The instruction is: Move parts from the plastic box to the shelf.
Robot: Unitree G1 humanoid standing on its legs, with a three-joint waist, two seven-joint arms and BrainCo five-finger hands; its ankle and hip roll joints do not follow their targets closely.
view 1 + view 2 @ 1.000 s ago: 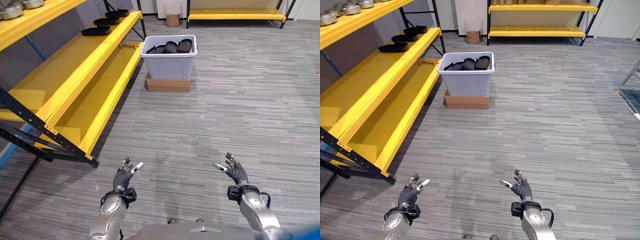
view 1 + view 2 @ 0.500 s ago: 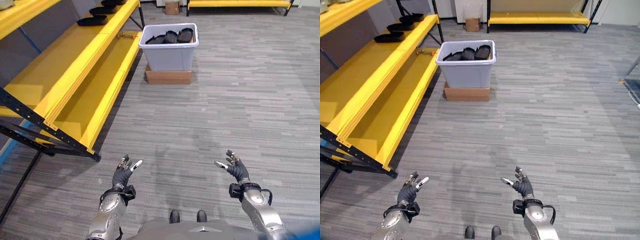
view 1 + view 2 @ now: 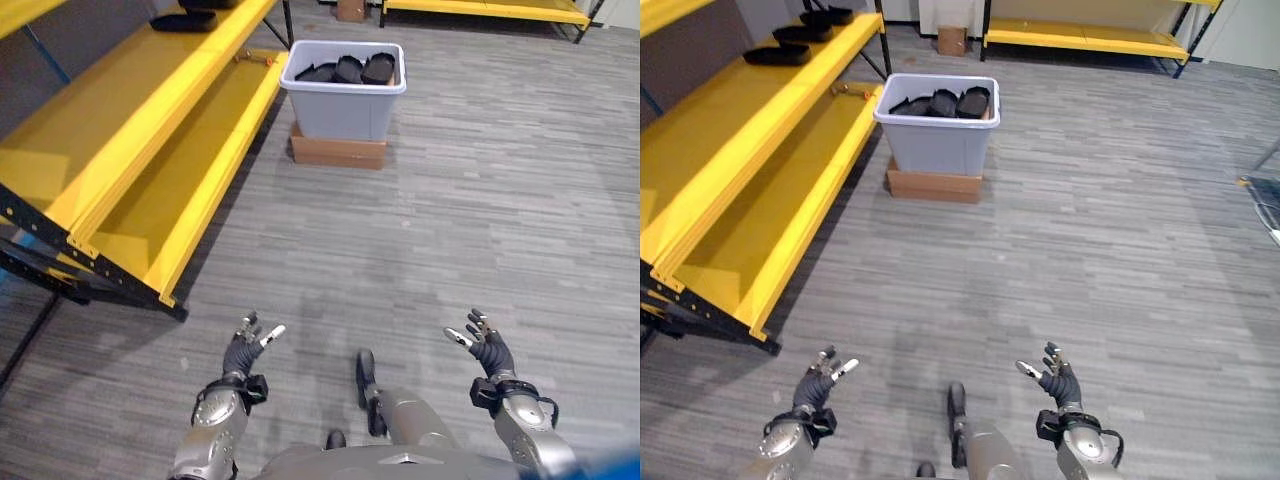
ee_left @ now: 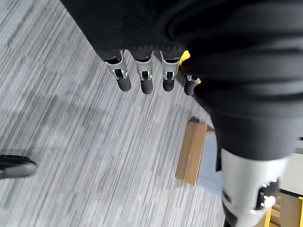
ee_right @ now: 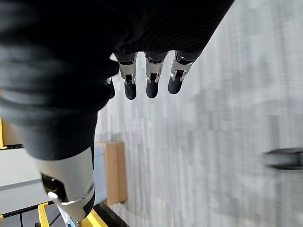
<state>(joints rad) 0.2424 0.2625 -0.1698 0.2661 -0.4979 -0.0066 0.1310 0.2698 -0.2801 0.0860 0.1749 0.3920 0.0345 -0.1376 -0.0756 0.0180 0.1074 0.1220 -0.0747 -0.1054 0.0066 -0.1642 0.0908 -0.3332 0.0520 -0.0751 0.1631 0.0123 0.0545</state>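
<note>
A grey plastic box stands on a flat cardboard box far ahead on the floor, holding several black parts. To its left runs a yellow shelf with black parts on its middle level near the far end. My left hand and right hand hang low in front of me, well short of the box, both open with fingers straight and nothing in them.
The shelf's black frame and foot stand out on the floor at my left. A second yellow shelf lines the far wall with a small cardboard box beside it. Grey carpet lies between me and the box.
The whole picture has shifted as the camera tilted down and I stepped forward; the box and shelf look closer. Both hands stay open and empty.
</note>
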